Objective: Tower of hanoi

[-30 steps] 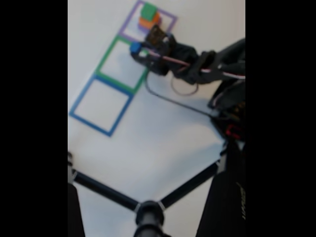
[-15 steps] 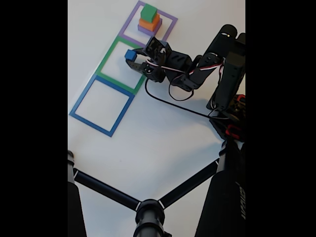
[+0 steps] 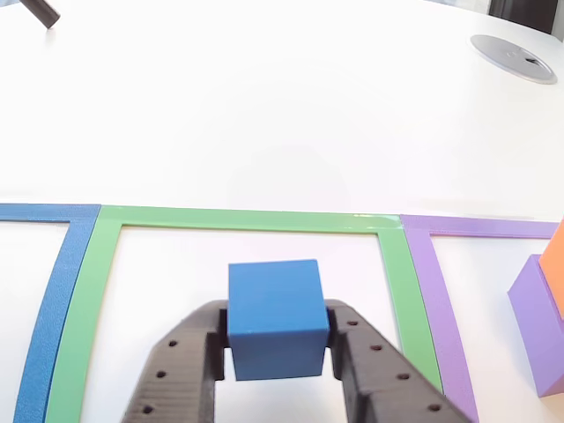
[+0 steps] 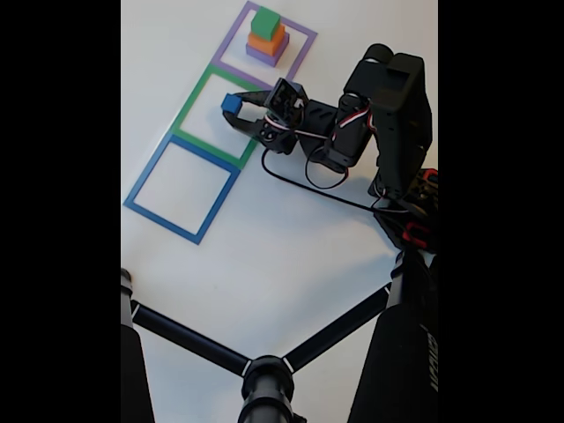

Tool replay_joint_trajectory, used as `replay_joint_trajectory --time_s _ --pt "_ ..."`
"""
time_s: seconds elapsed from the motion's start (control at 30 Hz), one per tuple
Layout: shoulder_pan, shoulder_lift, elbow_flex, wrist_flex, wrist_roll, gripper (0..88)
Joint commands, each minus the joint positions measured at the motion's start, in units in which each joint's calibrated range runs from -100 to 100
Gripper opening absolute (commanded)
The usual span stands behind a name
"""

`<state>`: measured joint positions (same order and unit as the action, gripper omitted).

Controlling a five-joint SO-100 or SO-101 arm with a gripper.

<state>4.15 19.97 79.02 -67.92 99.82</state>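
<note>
Pincer (image 3: pixel 277 352) clamped on blue cube (image 3: pixel 278 319), now drawn back over green tape square (image 4: pixel 211 115), arm folded

Black arm folded at the counter's right edge in the fixed view, upper links bunched near the base, forearm reaching left toward the counter's far side. Tool (image 4: pixel 234 113) at the arm's left end, its two black perforated fingers (image 3: pixel 181 370) spread just wide enough to clamp the blue cube (image 3: pixel 277 318) on both sides. Wrist roughly level.
</note>
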Motion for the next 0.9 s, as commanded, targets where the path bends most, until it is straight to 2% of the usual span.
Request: replay_joint_trajectory --time_s 0.0,0.57,0.67,0.8,0.87 --pt "-0.4 1.1 0.1 -2.9 0.2 4.6" --pt "0.4 4.8 -0.7 -1.7 0.2 5.8" --pt "0.5 4.9 -0.7 -1.4 0.2 10.3" --pt "0.7 4.9 -0.8 -1.2 0.2 21.3" --pt "0.7 4.5 -0.8 -1.1 0.2 22.8"
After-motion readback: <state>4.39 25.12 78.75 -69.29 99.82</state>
